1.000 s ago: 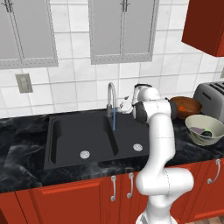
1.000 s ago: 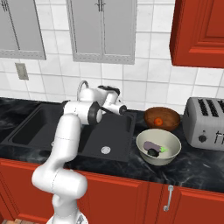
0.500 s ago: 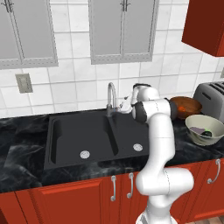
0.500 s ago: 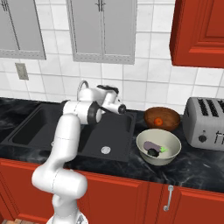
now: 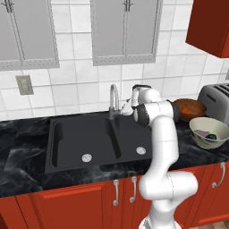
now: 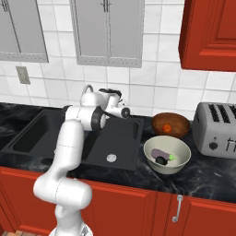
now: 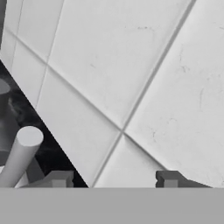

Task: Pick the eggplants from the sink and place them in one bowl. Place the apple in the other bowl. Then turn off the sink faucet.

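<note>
We see the claw (image 7: 113, 178) by the faucet (image 5: 114, 102) base at the back of the sink (image 5: 67, 143), facing the wall tiles (image 7: 131, 78). Its fingers (image 7: 168, 178) stand apart with nothing between them; the lever (image 7: 19, 153) lies just to one side. Both eggplants (image 6: 160, 156) sit in the pale bowl (image 6: 167, 155), the apple (image 6: 168, 128) in the brown bowl (image 6: 170, 124), both on the desk (image 6: 203, 177) beside the toaster (image 6: 216, 129).

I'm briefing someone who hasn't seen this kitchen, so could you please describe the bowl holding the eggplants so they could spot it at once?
Start at the silver toaster on the black counter, right of the sink. Two bowls sit between the sink and the toaster; the one you want is the pale grey-cream bowl nearer the counter's front edge. Unlike the reddish-brown bowl behind it, which holds the apple, it holds two small eggplants.
</note>
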Robot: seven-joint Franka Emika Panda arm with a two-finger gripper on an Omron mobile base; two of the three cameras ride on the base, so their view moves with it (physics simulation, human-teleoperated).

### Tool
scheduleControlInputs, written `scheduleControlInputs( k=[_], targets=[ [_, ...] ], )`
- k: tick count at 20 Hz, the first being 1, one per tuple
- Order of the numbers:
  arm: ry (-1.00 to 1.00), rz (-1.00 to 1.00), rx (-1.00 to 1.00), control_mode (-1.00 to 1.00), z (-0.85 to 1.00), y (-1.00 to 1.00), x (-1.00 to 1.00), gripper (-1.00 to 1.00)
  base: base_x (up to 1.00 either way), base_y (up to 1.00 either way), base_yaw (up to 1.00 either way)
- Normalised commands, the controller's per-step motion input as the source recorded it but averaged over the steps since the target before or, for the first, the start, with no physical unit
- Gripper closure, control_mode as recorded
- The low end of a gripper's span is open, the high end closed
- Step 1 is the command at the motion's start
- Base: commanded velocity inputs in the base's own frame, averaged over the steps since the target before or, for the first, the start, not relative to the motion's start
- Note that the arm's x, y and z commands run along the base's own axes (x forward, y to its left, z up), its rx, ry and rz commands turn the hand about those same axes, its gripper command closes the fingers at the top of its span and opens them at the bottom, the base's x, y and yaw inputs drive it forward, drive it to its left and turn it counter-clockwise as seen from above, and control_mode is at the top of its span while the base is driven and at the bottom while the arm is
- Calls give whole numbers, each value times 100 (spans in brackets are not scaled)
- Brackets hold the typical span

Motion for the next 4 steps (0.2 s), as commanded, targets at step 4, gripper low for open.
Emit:
scheduleControlInputs(
  k=[4],
  targets=[
    [-1, 1, 8, -100, 100, 3, 100, -100, 0, 0, 0]
  ],
)
